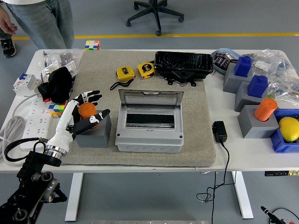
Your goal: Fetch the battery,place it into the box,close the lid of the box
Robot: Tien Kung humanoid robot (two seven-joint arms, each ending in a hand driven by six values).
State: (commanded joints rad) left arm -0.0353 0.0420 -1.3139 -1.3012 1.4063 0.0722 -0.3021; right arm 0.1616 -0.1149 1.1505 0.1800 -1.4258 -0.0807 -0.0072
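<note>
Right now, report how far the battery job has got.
Done: only the approach. The grey box stands with its lid up, and no battery shows inside.
In hand: the left hand is around the orange battery, which sits in its grey holder, fingers spread, not closed.
Left: grasp it, lift it, place it in the box, shut the lid.

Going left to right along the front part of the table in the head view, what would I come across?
White power strip → left hand around the orange battery on its grey block → grey box with its lid up → black power adapter → orange cylinder → blue bin with a yellow fruit.
</note>
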